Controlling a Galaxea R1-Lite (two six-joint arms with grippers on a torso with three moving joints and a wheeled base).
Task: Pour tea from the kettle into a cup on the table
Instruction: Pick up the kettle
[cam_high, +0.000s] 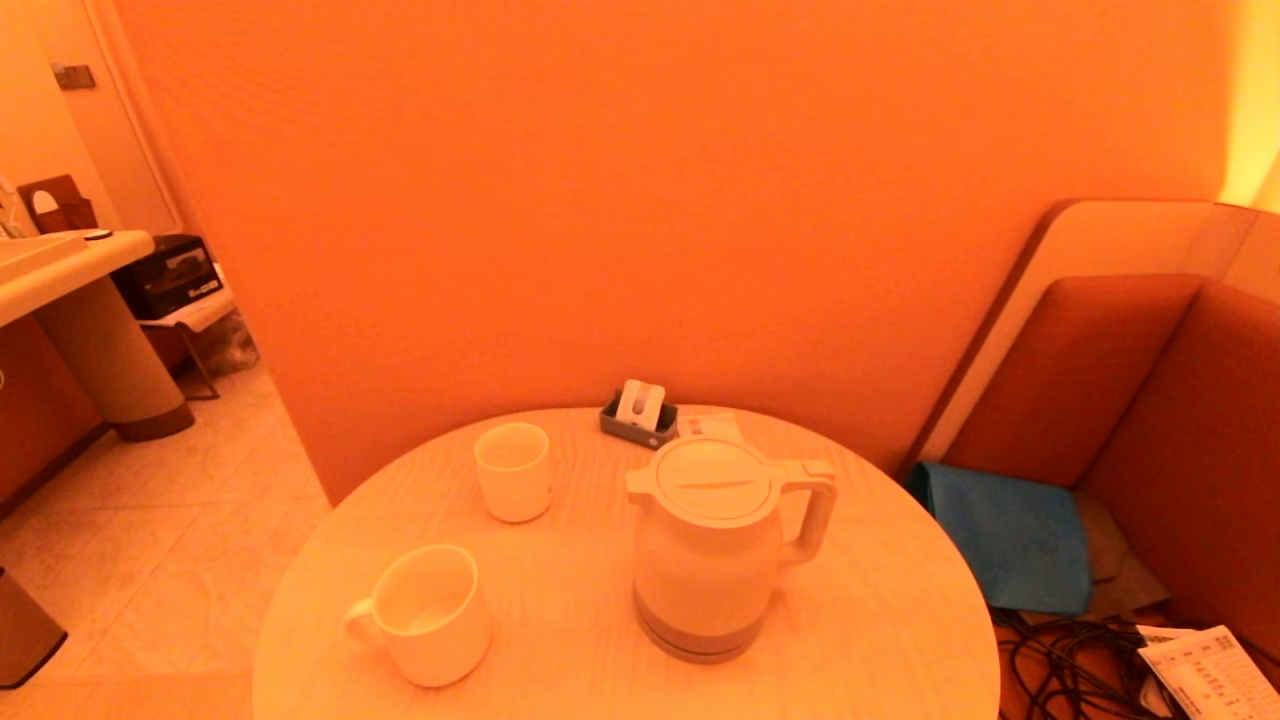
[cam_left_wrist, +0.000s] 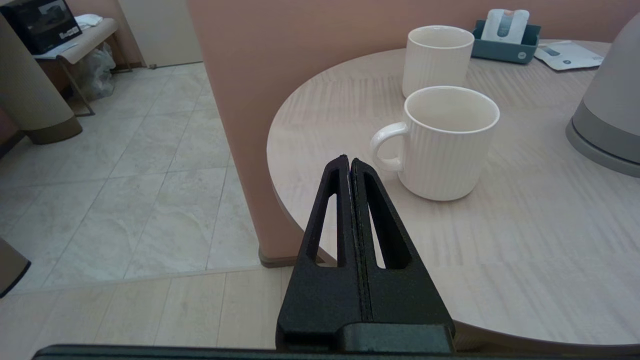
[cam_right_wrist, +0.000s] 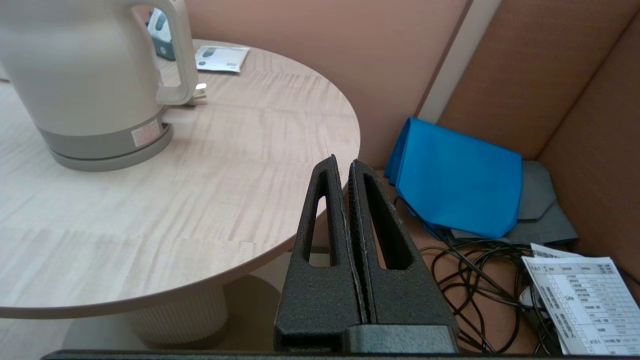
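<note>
The white kettle (cam_high: 705, 555) stands upright on the right half of the round pale-wood table (cam_high: 870, 620), its loop handle pointing right. The small handleless cup (cam_high: 513, 472) stands upright to the kettle's left, further back. Neither gripper shows in the head view. In the left wrist view my left gripper (cam_left_wrist: 349, 161) is shut and empty, hovering off the table's (cam_left_wrist: 525, 250) near left edge, short of the mug; cup (cam_left_wrist: 438, 57) and kettle (cam_left_wrist: 607, 120) lie beyond. My right gripper (cam_right_wrist: 343, 162) is shut and empty by the table's (cam_right_wrist: 150, 210) right edge, well short of the kettle (cam_right_wrist: 85, 85).
A wider white mug (cam_high: 430, 615) with a side handle stands at the front left. A grey tray (cam_high: 640, 412) and a flat packet (cam_high: 708, 428) sit at the back. On the bench to the right lie a blue cloth (cam_high: 1005, 535), black cables (cam_high: 1060, 665) and a printed sheet (cam_high: 1205, 675).
</note>
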